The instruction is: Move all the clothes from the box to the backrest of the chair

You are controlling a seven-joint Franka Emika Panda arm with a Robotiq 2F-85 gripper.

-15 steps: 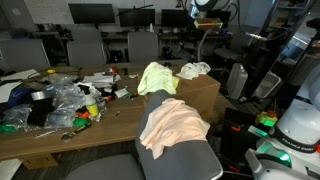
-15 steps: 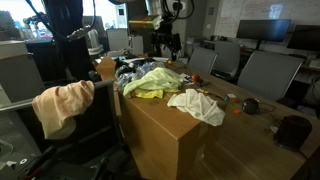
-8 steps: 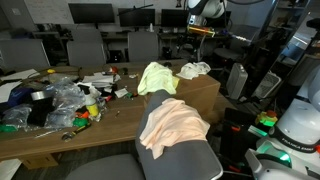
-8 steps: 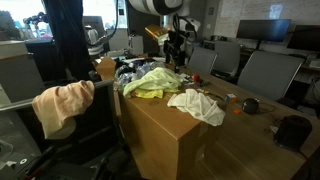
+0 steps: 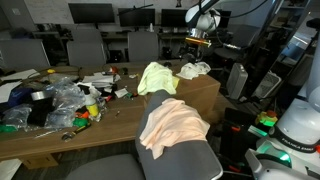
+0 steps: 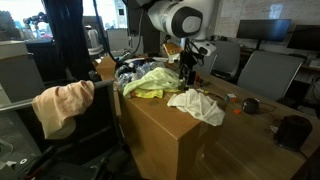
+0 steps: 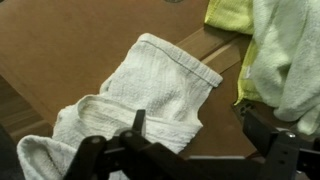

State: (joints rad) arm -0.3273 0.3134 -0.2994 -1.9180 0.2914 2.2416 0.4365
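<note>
**Exterior view, chair in the foreground.** The arm (image 5: 205,14) reaches in from the upper right. Its end effector (image 5: 197,44) points downward and hangs above the far end of the box (image 5: 200,95), clear of the fabric. A cream-white garment (image 5: 194,70) lies on the box top below it, with a pale yellow-green garment (image 5: 156,77) just beside. A peach-orange garment (image 5: 170,125) is draped over the backrest of the chair (image 5: 192,160). The cluttered worktop (image 5: 60,140) extends to the left.

**Exterior view, box in the foreground.** The arm's wrist is bent down. The end effector (image 6: 189,70) hovers over the back of the box (image 6: 160,135), behind the cream-white garment (image 6: 197,105) and next to the yellow-green garment (image 6: 150,83). The peach-orange garment (image 6: 62,105) hangs on the chair at left.

**Wrist view.** The end effector (image 7: 195,140) has its jaws spread apart and holds nothing. The cream-white garment (image 7: 140,95) lies beneath it on the brown cardboard (image 7: 70,50), and the yellow-green garment (image 7: 285,50) is at right.
</note>
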